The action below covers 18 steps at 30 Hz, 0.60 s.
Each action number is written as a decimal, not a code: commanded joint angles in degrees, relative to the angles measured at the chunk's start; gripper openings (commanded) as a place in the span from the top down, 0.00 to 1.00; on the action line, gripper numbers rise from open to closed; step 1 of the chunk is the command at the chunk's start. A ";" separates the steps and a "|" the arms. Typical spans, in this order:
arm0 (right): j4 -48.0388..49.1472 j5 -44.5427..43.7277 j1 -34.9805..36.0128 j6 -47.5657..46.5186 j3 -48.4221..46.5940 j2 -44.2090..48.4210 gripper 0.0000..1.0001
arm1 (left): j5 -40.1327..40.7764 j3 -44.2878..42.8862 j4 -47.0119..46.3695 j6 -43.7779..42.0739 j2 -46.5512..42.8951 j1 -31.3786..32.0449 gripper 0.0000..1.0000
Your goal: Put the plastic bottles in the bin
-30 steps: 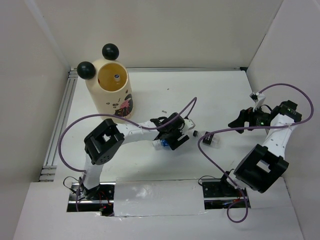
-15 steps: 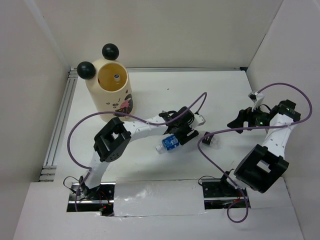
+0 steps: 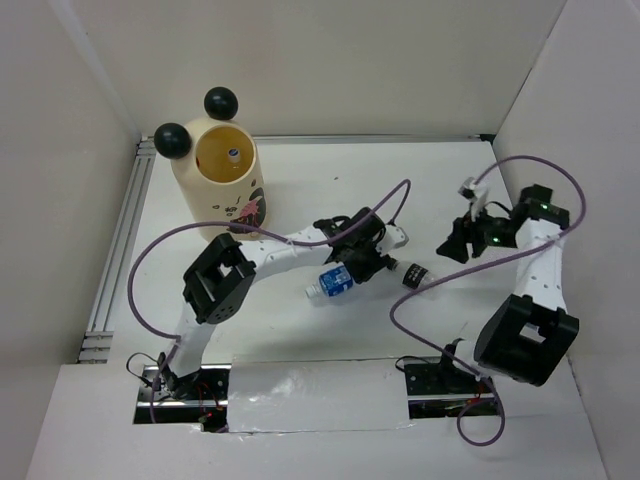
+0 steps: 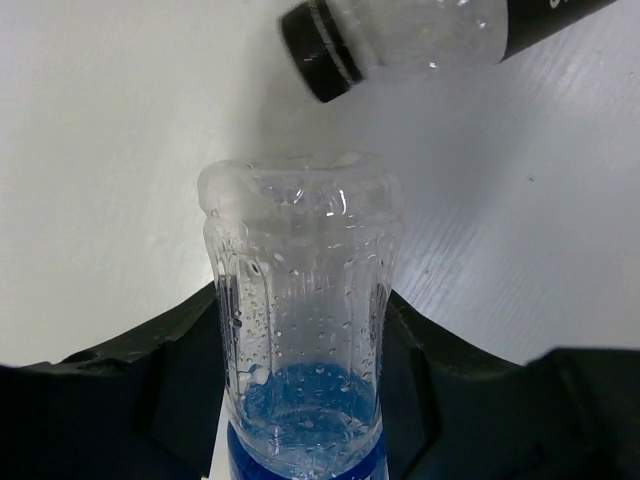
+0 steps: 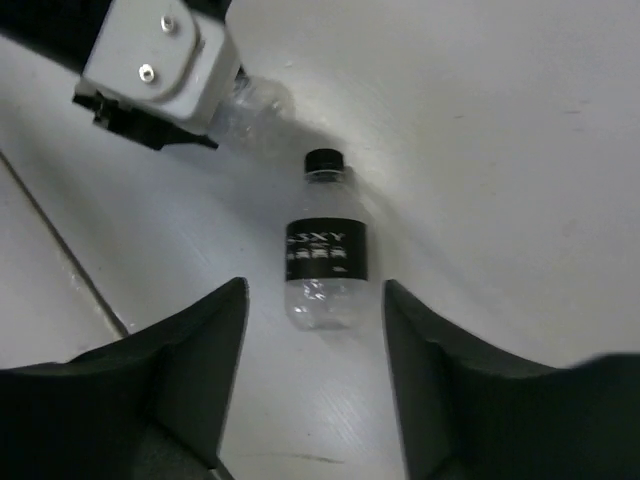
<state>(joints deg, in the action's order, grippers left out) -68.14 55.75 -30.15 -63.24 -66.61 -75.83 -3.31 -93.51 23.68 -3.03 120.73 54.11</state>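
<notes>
A clear plastic bottle with a blue label (image 3: 335, 282) (image 4: 300, 330) is just off the white table, and my left gripper (image 3: 365, 262) (image 4: 300, 300) is shut on its body, black fingers against both sides. Just past it lies a second bottle with a black label and black cap (image 3: 410, 273) (image 4: 400, 35) (image 5: 327, 250). My right gripper (image 3: 455, 243) (image 5: 313, 285) hovers open over the base end of that bottle, holding nothing. The cream bin (image 3: 218, 185) with two black ball ears stands at the back left, with a blue-capped bottle (image 3: 231, 153) down inside it.
White walls close in the table at the back and on both sides. An aluminium rail (image 3: 118, 250) runs along the left edge. Purple cables loop from both arms above the table. The left wrist's grey housing (image 5: 160, 60) shows in the right wrist view.
The left gripper has closed on the blue-labelled bottle after sliding right along it. The right arm has swung in toward the black-labelled bottle, and its jaws have narrowed a little.
</notes>
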 commanded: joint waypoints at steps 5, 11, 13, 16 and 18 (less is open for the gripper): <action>16.00 -12.67 23.80 11.28 5.69 6.22 0.84 | -6.43 -15.01 2.86 -2.16 -15.78 -9.53 1.00; 21.73 -15.05 30.59 16.66 7.11 4.04 0.90 | -6.57 -15.13 -12.58 -2.49 -25.87 -21.40 1.00; 21.21 -15.05 30.59 16.05 7.11 3.50 0.90 | -3.65 -12.85 -16.81 -3.73 -27.47 -21.94 1.00; 21.21 -16.19 30.59 15.43 6.49 2.88 0.89 | 2.66 -9.33 -24.45 -6.71 -30.71 -23.43 1.00; 21.21 -16.20 30.06 15.43 6.49 2.88 0.89 | 3.66 -4.23 -30.06 -8.13 -32.56 -24.57 1.00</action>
<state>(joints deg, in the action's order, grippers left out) -49.82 40.56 0.12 -48.45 -59.37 -73.03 -3.53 -103.24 3.42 -7.29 87.79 29.61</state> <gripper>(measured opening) 0.106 0.634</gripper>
